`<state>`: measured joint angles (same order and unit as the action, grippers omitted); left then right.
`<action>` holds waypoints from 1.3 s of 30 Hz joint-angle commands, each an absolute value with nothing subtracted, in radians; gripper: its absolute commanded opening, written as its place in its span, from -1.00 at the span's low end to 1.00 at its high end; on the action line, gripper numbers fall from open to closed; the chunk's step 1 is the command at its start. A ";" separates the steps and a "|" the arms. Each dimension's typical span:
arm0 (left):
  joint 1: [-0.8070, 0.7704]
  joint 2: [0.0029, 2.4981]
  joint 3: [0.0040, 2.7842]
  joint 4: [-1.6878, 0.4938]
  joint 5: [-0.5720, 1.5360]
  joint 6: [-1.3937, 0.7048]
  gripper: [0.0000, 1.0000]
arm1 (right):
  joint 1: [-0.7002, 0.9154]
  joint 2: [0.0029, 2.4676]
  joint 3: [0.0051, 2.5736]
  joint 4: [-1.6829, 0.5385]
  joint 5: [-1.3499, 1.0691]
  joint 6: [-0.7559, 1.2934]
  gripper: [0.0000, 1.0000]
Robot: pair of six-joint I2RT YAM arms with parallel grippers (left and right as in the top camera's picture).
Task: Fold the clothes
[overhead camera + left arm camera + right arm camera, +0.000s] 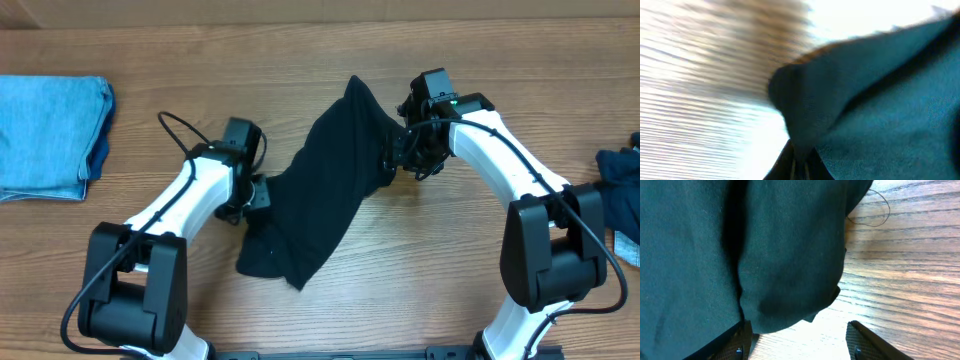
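Note:
A black T-shirt [320, 190] lies bunched and stretched diagonally across the middle of the table, one of the clothes. My left gripper [256, 194] is at its left edge and shut on a fold of the black fabric [805, 125], which runs down into the closed jaws [799, 169]. My right gripper [398, 152] is at the shirt's upper right edge and stands open. In the right wrist view the black T-shirt [740, 255] lies beneath the left finger [740, 345]. The right finger [865, 342] is bare, with table showing in the gap.
A folded light blue denim garment [50, 135] lies at the far left. A dark navy and blue pile [622, 195] sits at the right edge. A loose thread [875, 215] lies on the wooden table [420, 260].

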<state>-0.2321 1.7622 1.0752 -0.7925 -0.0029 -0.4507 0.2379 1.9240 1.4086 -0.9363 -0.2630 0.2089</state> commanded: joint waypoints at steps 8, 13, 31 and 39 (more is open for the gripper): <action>-0.081 1.756 1.445 -0.673 -0.142 -0.451 -0.92 | 0.240 1.926 1.407 -0.922 -0.272 0.209 0.29; -0.077 1.776 1.444 -0.551 -0.165 -0.450 -0.92 | 0.240 1.926 1.407 -0.921 -0.272 0.212 0.29; -0.077 1.802 1.445 -0.517 -0.156 -0.461 -0.92 | 0.248 1.935 1.407 -0.549 -0.294 0.155 1.00; -0.077 1.795 1.446 -0.527 -0.156 -0.461 -0.92 | 0.248 2.051 1.407 -0.517 -0.294 0.156 0.95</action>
<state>-0.0769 1.7920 1.4296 -0.5274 -0.1436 -0.4507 0.2428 1.9739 1.4040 -0.5232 -0.2852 0.1631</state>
